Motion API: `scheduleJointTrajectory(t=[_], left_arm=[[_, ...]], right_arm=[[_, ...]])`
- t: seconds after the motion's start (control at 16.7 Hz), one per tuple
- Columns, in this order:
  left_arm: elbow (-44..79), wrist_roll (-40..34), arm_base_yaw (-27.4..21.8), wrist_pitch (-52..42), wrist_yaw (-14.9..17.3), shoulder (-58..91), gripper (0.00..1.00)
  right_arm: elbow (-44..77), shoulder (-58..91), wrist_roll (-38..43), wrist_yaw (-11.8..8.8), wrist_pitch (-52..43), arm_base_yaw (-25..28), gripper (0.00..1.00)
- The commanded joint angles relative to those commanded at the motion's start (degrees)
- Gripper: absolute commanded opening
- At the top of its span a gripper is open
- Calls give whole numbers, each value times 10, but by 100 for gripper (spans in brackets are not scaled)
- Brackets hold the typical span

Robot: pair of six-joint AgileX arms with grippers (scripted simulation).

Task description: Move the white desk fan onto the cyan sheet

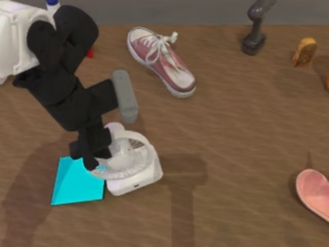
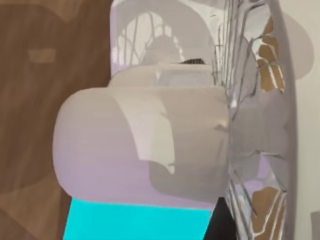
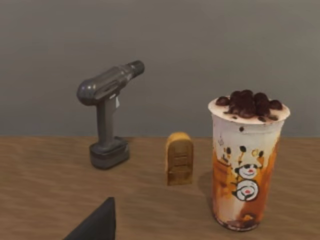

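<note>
- Two arms are ours; only our left gripper (image 1: 92,160) is at work, down on the near-left part of the table (image 1: 236,154), pinching the round cage of the white desk fan (image 1: 131,164) at its left edge
- the fan sits tilted, its base toward the right, just beside the cyan sheet (image 1: 77,182) and touching that sheet's right edge; in the left wrist view the fan (image 2: 150,145) fills the frame with the sheet (image 2: 135,222) showing under it
- a red sneaker (image 1: 162,59), a dark drill (image 1: 255,31) and a pink object (image 1: 314,193) lie apart from it
- our right gripper is out of the top view; we cannot tell its claw's state; its wrist view shows the drill (image 3: 107,115), a small wooden piece (image 3: 179,157) and a drink cup (image 3: 246,160)
</note>
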Motion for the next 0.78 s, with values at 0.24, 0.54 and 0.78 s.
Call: scheduleJointTrajectory(t=[0.24, 0.54, 0.78], left_arm=[[1, 0, 1, -2, 0, -1, 0], [65, -2, 8, -74, 1, -5, 0], [102, -1, 11, -112, 0, -11, 0]], right_arm=[[0, 0, 0, 0, 0, 0, 100], [0, 0, 0, 0, 0, 0, 100], [0, 0, 0, 0, 0, 0, 100]])
